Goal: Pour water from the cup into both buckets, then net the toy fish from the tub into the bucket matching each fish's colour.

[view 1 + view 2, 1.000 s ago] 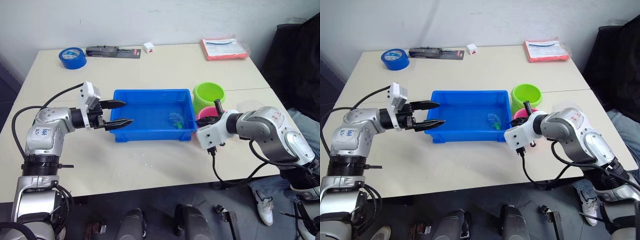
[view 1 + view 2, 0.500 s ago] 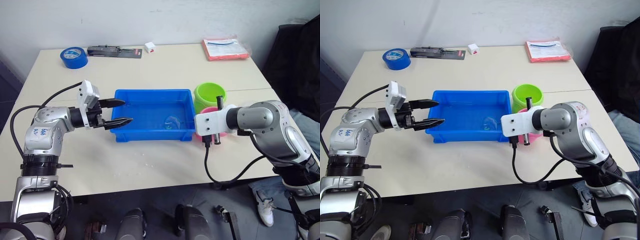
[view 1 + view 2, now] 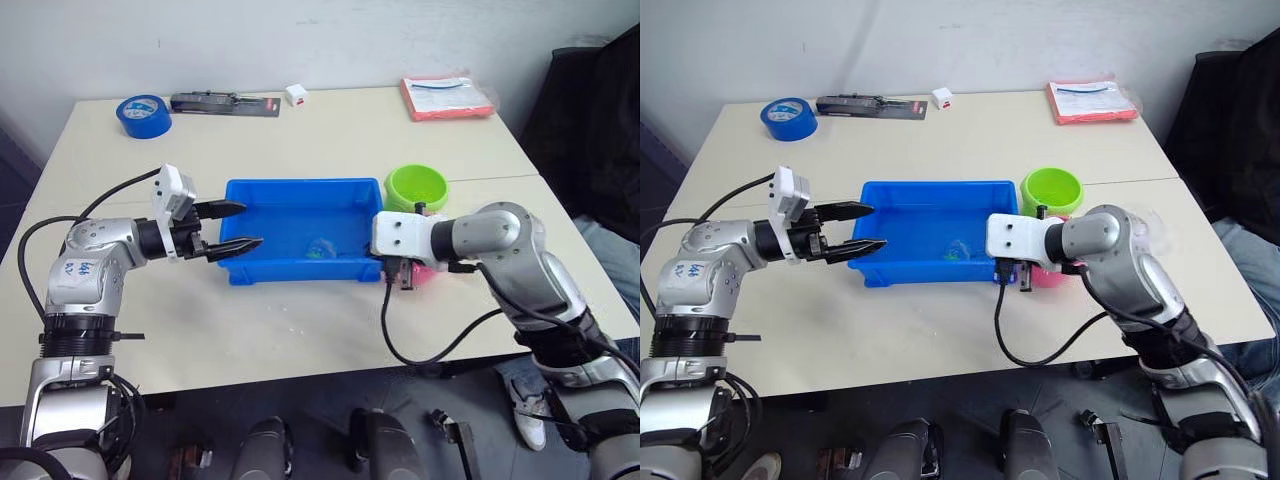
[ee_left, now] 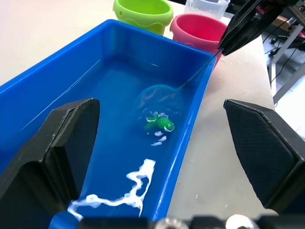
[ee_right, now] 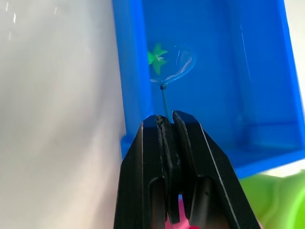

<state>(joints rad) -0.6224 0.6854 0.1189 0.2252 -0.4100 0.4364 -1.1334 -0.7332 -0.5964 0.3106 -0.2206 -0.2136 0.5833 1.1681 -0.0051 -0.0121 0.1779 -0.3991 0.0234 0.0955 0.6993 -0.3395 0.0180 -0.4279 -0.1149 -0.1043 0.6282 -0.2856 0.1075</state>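
Right gripper [image 5: 167, 125]: fingers clenched on the net's thin handle, at the tub's right end.
Net [image 4: 159, 95]: ring dipped in the water, touching a green fish [image 4: 161, 125]; the right wrist view shows the fish at the ring's edge.
Tub [image 3: 236, 216]: mid-table [image 3: 330, 140], holding water.
Left gripper [image 3: 238, 227]: fingers released, spread over the tub's left rim.
Buckets: green bucket [image 3: 417, 187], pink bucket [image 4: 196, 29] beside the tub.
Cup [image 4: 206, 6]: seen in the left wrist view, behind the pink bucket.

Blue tub [image 3: 300, 195] held water, one green fish [image 4: 160, 125] beside the submerged net [image 4: 159, 93]. Lime bucket [image 3: 417, 187], pink bucket [image 4: 198, 29], clear cup [image 4: 207, 6] stood upright just beyond it.
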